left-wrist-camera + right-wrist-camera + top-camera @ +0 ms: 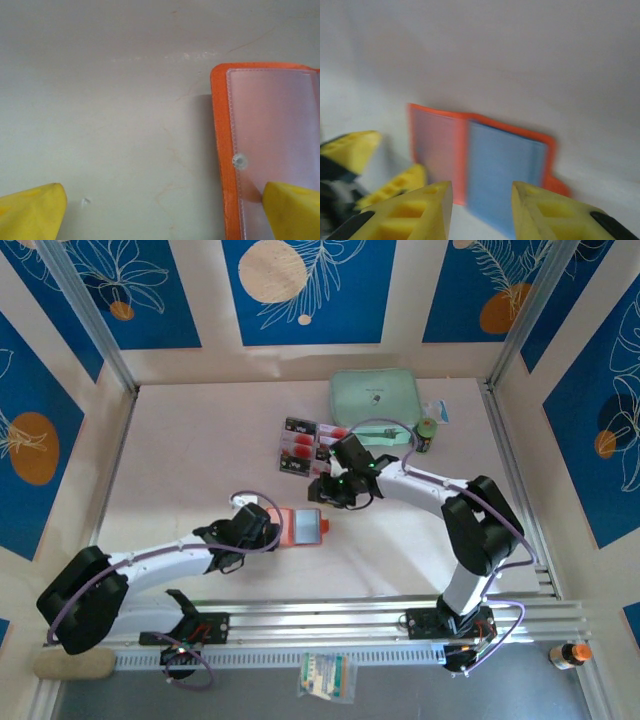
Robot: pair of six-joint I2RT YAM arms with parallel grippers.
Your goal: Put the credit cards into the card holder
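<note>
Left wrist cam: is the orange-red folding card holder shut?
No, the orange-red folding card holder lies open, its clear plastic sleeve facing up.

You see an orange card holder (220, 150) with frosted clear sleeves, pale credit cards (300, 445) marked red and black, a mint-green case (375, 395), yellow fingertips (427, 207) and blue leaf-patterned walls (310, 290).

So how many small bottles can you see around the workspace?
2. A dark bottle stands on the table just right of the mint-green case; an orange bottle sits beyond the table's near right corner. Arms could hide others.
</note>
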